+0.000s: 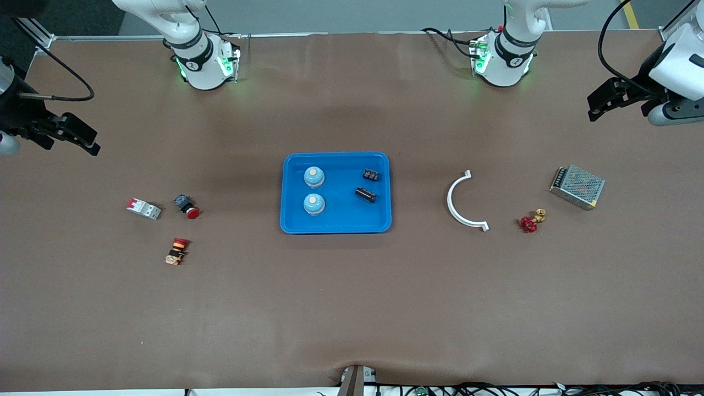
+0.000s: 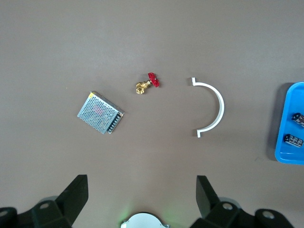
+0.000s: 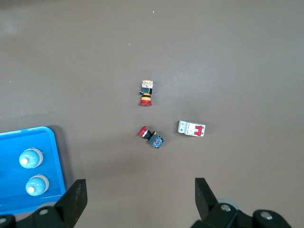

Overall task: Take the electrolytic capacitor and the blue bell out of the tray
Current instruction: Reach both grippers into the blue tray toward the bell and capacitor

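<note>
Nearest the front camera lies a small push-button switch with a red and orange cap (image 1: pixel 177 251), on the brown surface (image 1: pixel 352 308) toward the right arm's end. A little farther from the camera sit a red-headed button (image 1: pixel 187 207) and, just beside it toward that end, a white and red circuit breaker (image 1: pixel 144 208).

At the middle of the surface stands a blue tray (image 1: pixel 335 226). In it are two pale blue bells (image 1: pixel 314 176), one nearer the camera than the other, apart from each other. In the tray's half toward the left arm lie two small black parts, probably the capacitors (image 1: pixel 366 194), though they are too small to make out surely; they too lie apart.

Toward the left arm's end lies a white half-ring clamp (image 1: pixel 460 201), then a brass valve with a red handwheel (image 1: pixel 531 220), then a perforated metal power supply (image 1: pixel 577 187), each apart from the next.

The left gripper (image 1: pixel 605 102) hangs in the air over the bare surface at the left arm's end, its fingers spread wide with nothing between them. The right gripper (image 1: pixel 77 135) hangs likewise over the right arm's end, fingers spread and empty.
</note>
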`<state>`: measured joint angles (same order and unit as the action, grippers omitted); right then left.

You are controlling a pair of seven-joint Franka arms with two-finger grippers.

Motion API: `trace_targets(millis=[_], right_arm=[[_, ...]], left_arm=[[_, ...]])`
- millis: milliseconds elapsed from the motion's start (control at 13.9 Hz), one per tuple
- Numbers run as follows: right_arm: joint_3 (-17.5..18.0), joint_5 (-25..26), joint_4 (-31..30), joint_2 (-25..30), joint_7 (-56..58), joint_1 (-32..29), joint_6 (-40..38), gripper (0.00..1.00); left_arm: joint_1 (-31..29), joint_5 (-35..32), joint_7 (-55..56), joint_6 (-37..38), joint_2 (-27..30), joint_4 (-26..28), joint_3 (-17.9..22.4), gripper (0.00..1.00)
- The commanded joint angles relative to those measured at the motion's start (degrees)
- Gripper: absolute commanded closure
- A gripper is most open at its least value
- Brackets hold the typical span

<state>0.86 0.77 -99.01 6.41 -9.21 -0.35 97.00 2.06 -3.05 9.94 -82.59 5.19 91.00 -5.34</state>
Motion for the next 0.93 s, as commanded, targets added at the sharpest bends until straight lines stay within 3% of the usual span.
trace_targets(millis=[0, 503, 863], right_arm=[[0.1, -0.4, -1.1, 1.0, -0.6, -0.2, 0.8, 0.00], [0.1, -0.7, -1.4, 0.9, -1.0, -0.1, 1.3, 0.00], [0.6, -3.1, -9.3, 0.9, -17.3, 4.6, 6.8, 0.00]], left_arm=[[0.0, -0.6, -1.3, 0.9, -0.1, -1.1, -0.2, 0.00], [0.8, 0.7, -0.4, 2.2, -3.7, 0.2, -0.5, 0.00], [4.4, 1.1, 14.4, 1.5, -10.7, 1.8, -6.0, 0.00]])
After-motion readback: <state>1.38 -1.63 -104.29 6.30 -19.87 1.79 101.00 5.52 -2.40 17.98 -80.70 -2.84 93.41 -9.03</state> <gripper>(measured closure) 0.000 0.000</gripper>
